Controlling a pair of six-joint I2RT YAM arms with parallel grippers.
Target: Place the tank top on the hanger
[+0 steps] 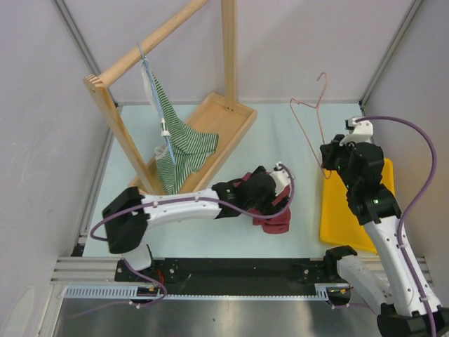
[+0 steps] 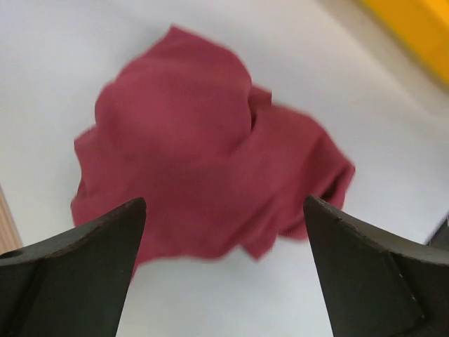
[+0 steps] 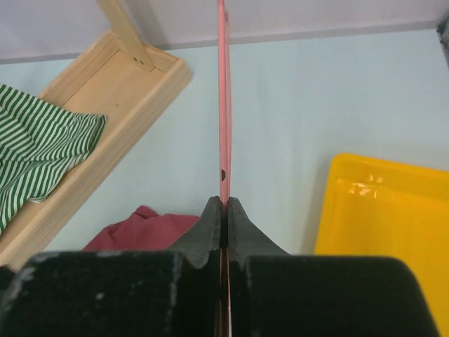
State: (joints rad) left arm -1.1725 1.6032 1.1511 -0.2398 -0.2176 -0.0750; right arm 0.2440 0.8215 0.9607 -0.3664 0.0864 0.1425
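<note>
The maroon tank top (image 1: pixel 275 214) lies crumpled on the table near the middle. It fills the left wrist view (image 2: pixel 203 182) and shows low in the right wrist view (image 3: pixel 144 228). My left gripper (image 1: pixel 272 188) is open and empty, just above the cloth, its fingertips (image 2: pixel 105 239) apart on either side. My right gripper (image 1: pixel 330 161) is shut on the thin pink wire hanger (image 1: pixel 309 119) and holds it upright, hook at the top. In the right wrist view the wire (image 3: pixel 224 105) rises from between the closed jaws (image 3: pixel 224 210).
A wooden rack with a tray base (image 1: pixel 224 119) stands at the back left, with a green-and-white striped garment (image 1: pixel 179 144) on a pale hanger. A yellow tray (image 1: pixel 354 210) lies at the right, under my right arm.
</note>
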